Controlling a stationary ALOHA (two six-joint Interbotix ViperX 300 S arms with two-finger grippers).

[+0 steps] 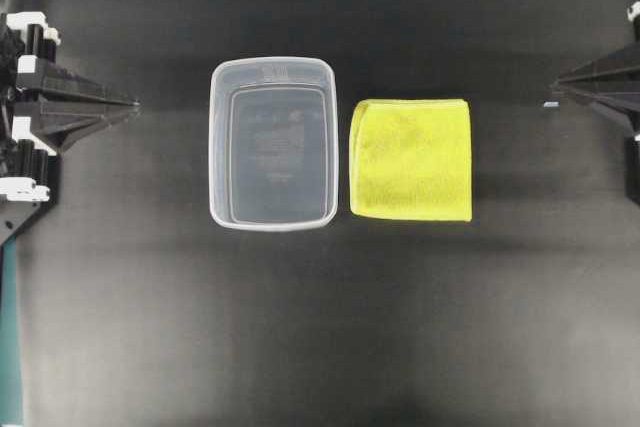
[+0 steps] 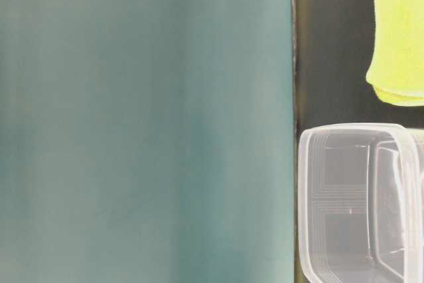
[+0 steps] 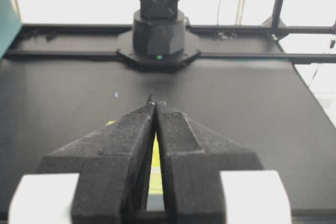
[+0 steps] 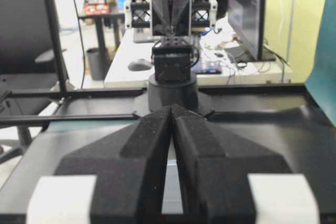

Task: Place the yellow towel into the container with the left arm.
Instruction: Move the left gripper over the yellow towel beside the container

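Yellow and folded roughly square, the yellow towel (image 1: 411, 159) lies flat on the black table (image 1: 300, 327), just beside the container (image 1: 272, 143), on the side toward the right arm with a thin gap between them. Clear plastic with rounded corners and a thick rim, the container sits upright near the table's middle with nothing inside it. From table level, the towel (image 2: 399, 38) and the tub (image 2: 361, 203) show at the right edge, beside a blurred teal panel (image 2: 146, 124) filling most of the view. At the left edge of the overhead view the left claw (image 1: 132, 105) is pressed closed to a point, gripping nothing, well apart from the tub; its wrist view shows the tips (image 3: 155, 102) meeting. The right claw (image 1: 556, 84) at the opposite edge is likewise closed and empty (image 4: 172, 107), well apart from the towel.
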